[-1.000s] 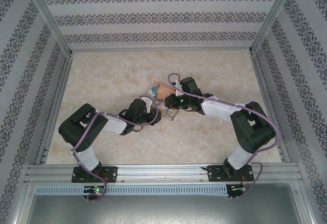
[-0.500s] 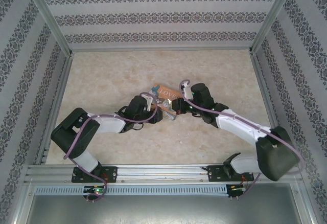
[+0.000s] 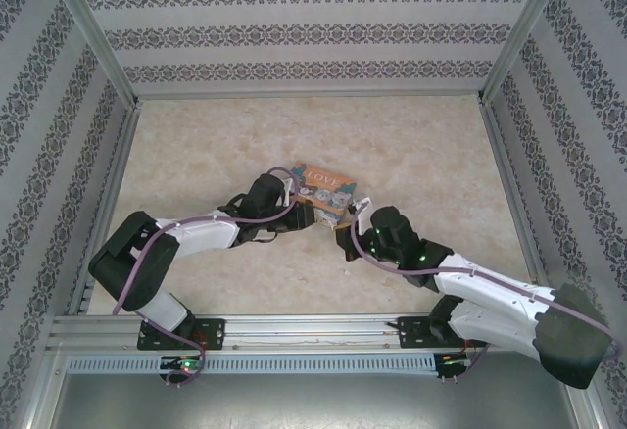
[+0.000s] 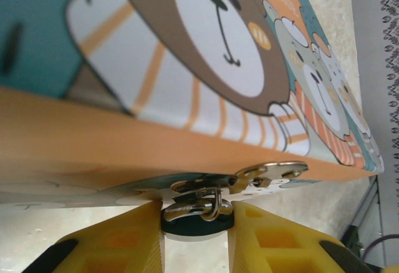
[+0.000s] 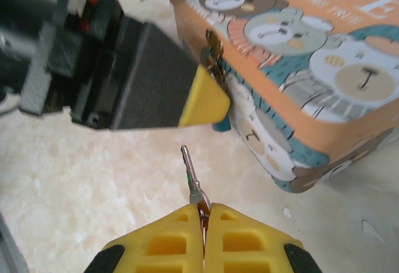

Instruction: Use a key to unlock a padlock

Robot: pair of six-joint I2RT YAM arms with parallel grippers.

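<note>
Padlock (image 4: 198,217), tiny, with a dark teal body and a shiny metal loop, hangs from the clasp on the side of the bright orange bear tin box (image 4: 187,67). The left gripper (image 4: 196,239) squeezes it between yellow fingers. The right gripper (image 5: 204,210) pinches a thin silver key (image 5: 191,172) tight, near the box but not touching it.

The far quarter of the worktop (image 3: 294,125) lies bare, and so do its left and right margins. Mid-worktop the tin (image 3: 328,182) stands in the way, the left pincer (image 3: 315,215) clamped on the padlock (image 4: 198,218) at its near side. Bare worktop separates the right pincer (image 5: 204,212) and its key (image 5: 192,173) from both.
</note>
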